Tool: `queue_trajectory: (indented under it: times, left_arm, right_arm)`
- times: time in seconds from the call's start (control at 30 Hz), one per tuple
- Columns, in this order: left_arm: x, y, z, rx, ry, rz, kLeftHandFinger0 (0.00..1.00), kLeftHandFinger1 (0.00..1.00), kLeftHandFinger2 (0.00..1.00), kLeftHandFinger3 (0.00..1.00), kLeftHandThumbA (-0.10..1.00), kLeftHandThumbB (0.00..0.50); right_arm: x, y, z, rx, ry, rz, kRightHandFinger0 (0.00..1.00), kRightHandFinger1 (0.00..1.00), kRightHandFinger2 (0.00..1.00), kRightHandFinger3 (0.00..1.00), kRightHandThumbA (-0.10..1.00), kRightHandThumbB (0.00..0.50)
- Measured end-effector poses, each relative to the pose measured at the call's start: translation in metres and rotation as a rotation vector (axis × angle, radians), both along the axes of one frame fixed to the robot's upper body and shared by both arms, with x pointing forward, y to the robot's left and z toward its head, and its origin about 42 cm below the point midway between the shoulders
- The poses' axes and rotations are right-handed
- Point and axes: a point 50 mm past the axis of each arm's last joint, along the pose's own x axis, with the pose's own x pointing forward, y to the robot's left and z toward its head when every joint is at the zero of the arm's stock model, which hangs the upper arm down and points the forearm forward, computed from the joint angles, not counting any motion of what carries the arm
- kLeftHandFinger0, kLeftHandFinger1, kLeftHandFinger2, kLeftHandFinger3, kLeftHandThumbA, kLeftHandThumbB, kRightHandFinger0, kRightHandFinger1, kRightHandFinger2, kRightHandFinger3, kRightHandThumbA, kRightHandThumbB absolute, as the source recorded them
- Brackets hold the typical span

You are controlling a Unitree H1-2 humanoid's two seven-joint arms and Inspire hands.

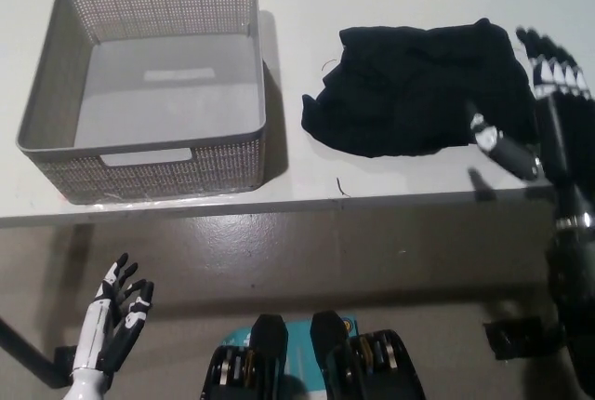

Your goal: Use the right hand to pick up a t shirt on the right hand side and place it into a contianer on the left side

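Note:
A crumpled black t-shirt point(409, 88) lies on the right half of the white table point(297, 191). To its left stands an empty grey perforated container point(144, 79) with handle cut-outs. My black right hand point(539, 107) is raised over the table's right edge, open, its fingers spread above the shirt's right end; whether it touches the cloth I cannot tell. The white left hand point(116, 321) rests open below the table's front edge at the lower left.
The table's front edge point(297, 205) crosses the picture, with brown floor point(372, 260) below it. A loose dark thread point(341, 188) lies on the table in front of the shirt.

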Motion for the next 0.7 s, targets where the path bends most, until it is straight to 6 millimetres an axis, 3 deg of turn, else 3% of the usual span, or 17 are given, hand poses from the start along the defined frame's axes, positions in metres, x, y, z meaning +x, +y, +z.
queue_trajectory:
  times: [0.27,0.7]
  left_arm:
    - [0.001,0.0,0.001,0.005,-0.006,0.002,0.73,0.86,0.94,1.0,0.78,0.382]
    - [0.005,-0.001,0.004,0.004,-0.016,-0.001,0.75,0.87,0.97,1.0,0.78,0.354]
  right_arm:
    - [0.034,0.011,-0.004,-0.121,0.095,-0.045,1.0,1.0,1.0,1.0,0.83,0.5]
    - [0.05,0.009,-0.029,-0.281,0.207,-0.066,1.0,1.0,1.0,1.0,0.81,0.5]
